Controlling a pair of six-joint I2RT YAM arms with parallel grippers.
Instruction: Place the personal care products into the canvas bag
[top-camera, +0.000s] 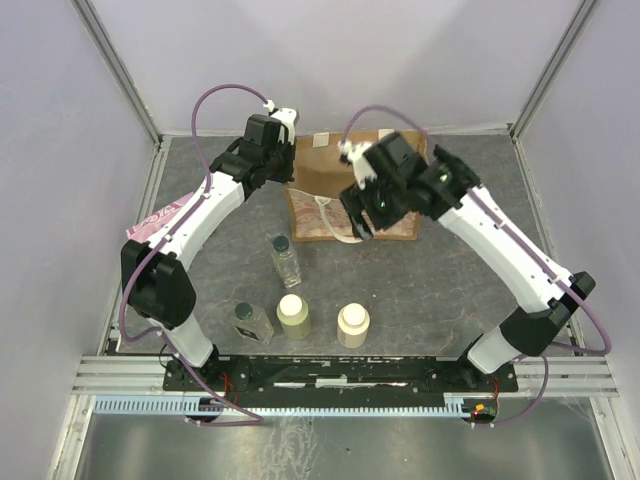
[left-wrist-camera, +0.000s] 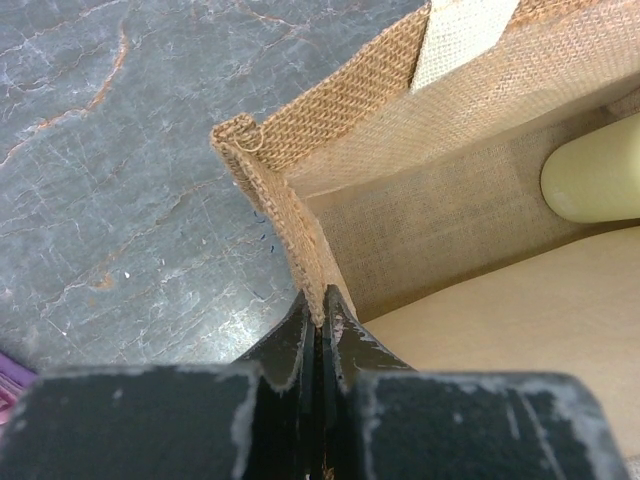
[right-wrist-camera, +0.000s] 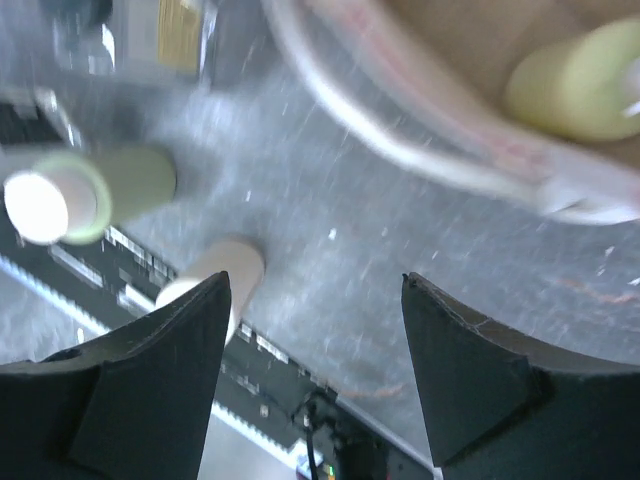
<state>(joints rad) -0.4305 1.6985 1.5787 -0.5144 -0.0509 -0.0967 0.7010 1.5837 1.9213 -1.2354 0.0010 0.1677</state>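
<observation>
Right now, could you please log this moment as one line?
left end effector shut on bag rim | right end effector open, empty | one yellow bottle in bag | four bottles on table

Our left arm (top-camera: 200, 215) stretched far forward, left gripper (left-wrist-camera: 322, 312) pinched tight on the rim of the canvas bag (left-wrist-camera: 440, 210), our right arm (top-camera: 500, 240) arched inward, right gripper (right-wrist-camera: 315, 285) angled downward, jaws spread wide, holding nothing

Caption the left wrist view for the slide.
Left jaws shut on the rim of the canvas bag near a corner; one pale yellow bottle lies inside.
</observation>
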